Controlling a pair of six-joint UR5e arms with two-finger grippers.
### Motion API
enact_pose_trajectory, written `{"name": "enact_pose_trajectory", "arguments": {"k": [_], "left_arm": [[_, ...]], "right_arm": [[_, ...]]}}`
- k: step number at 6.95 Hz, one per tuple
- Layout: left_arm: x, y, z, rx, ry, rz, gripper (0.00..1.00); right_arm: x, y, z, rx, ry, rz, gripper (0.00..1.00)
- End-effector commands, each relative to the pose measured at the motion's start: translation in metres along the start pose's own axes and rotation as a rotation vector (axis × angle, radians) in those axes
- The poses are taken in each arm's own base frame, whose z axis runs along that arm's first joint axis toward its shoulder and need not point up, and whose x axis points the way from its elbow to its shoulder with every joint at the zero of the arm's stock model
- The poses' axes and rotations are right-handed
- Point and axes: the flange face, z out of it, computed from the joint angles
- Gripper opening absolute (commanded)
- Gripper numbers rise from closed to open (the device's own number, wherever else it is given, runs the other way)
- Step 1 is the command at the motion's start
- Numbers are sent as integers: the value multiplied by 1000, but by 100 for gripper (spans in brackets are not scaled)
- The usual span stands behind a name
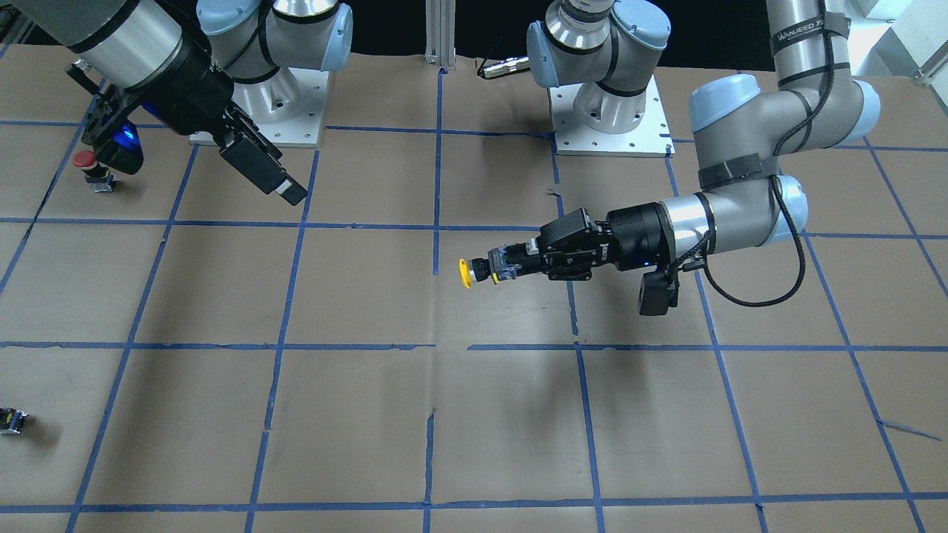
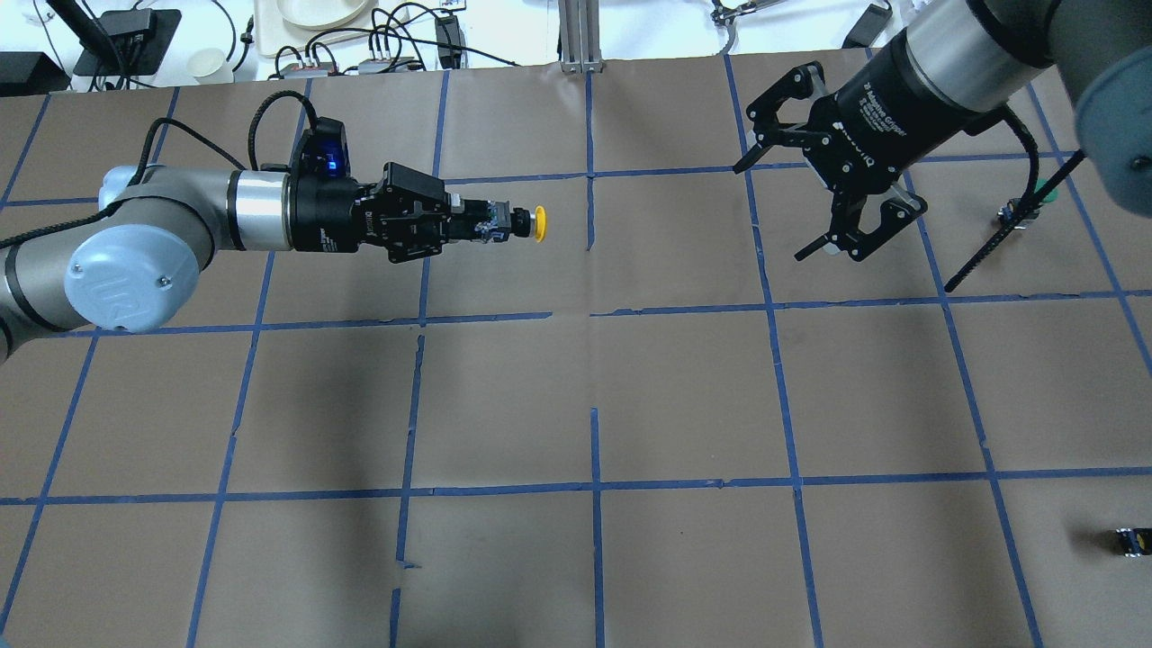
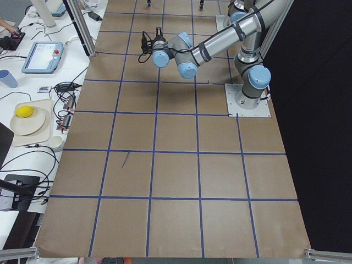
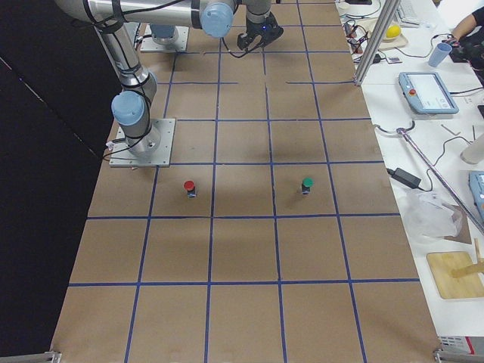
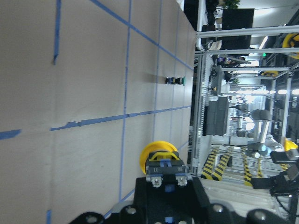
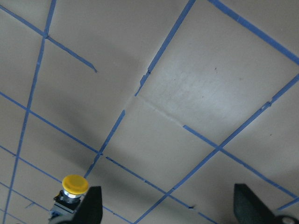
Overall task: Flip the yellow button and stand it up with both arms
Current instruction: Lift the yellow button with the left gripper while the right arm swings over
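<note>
Yellow button (image 2: 538,223) juts out sideways, left of the overhead view's centre, pinched by its body in my left hand (image 2: 486,225) above the tabletop (image 2: 504,405), while my right hand (image 2: 768,213) hovers spread at upper right; a misaligned handover could knock it loose.

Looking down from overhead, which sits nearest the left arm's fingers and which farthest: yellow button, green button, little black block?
1. yellow button, held by the left gripper, left of centre.
2. green button, far right, partly hidden.
3. black block, lower right edge of the view.
</note>
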Motion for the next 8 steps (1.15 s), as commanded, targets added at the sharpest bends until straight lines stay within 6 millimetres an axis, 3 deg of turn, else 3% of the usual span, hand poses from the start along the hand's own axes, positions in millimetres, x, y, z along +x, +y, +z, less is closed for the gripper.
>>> {"name": "enact_pose_trajectory", "arguments": {"k": [1,2,3,4,6,8], "left_arm": [[7,15,27,77,231,-25,2],[9,16,31,110,298,-26,3],[10,27,49,103,342,-24,3],[16,35,66,93,389,-8,3],[35,44,88,93,492,2,3],[39,46,104,63,521,68,3]], "right_arm": [[-5,-14,-3,-68,-59,185,100],[-8,-13,-1,-114,-85,188,100],[-14,-13,1,-151,-134,175,100],[-26,-27,11,-158,-170,162,100],[-34,-26,12,-185,-206,133,100],[-44,-18,16,-180,-225,91,100]]}}
